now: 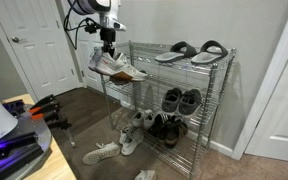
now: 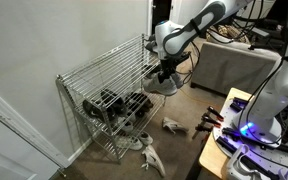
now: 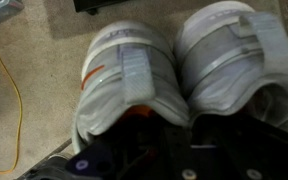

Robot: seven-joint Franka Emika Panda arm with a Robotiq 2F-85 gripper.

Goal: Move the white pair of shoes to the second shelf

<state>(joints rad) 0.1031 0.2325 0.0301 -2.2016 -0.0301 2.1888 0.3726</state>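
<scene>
**A:** While the pair hangs in the air, how does the entry for this moment read?

**B:** Item: pincer (image 1: 107,44). State: closed from above on the white pair of shoes (image 1: 115,67), both held together. The wrist view shows the two white heels side by side over the carpet (image 3: 29,60). The finger gap is hidden behind the shoes.

**A:** Location of the pair?

**B:** Aloft, well clear of the floor, just beside the end of the rack (image 2: 92,76) and outside its frame, roughly level with the top tier. Not yet on any tier.

**A:** Other stock?

**B:** Top tier: slide sandals (image 1: 189,50). Second shelf (image 1: 208,110): dark shoes (image 1: 179,100). Floor: loose sneakers (image 1: 102,153), off-white, apart from the held pair.

**A:** Step in hand?

**B:** By my reading, transport: grasp and lift are done, placement is outstanding.

**A:** Requirement for the next move?

**B:** Probably a descent to the gap between the top tier and the second shelf, then travel inward past the corner post. The wire surface nearest the pincer looks bare, so the pair would sit beside the dark shoes. Release should come only once both soles rest on the rods
</scene>
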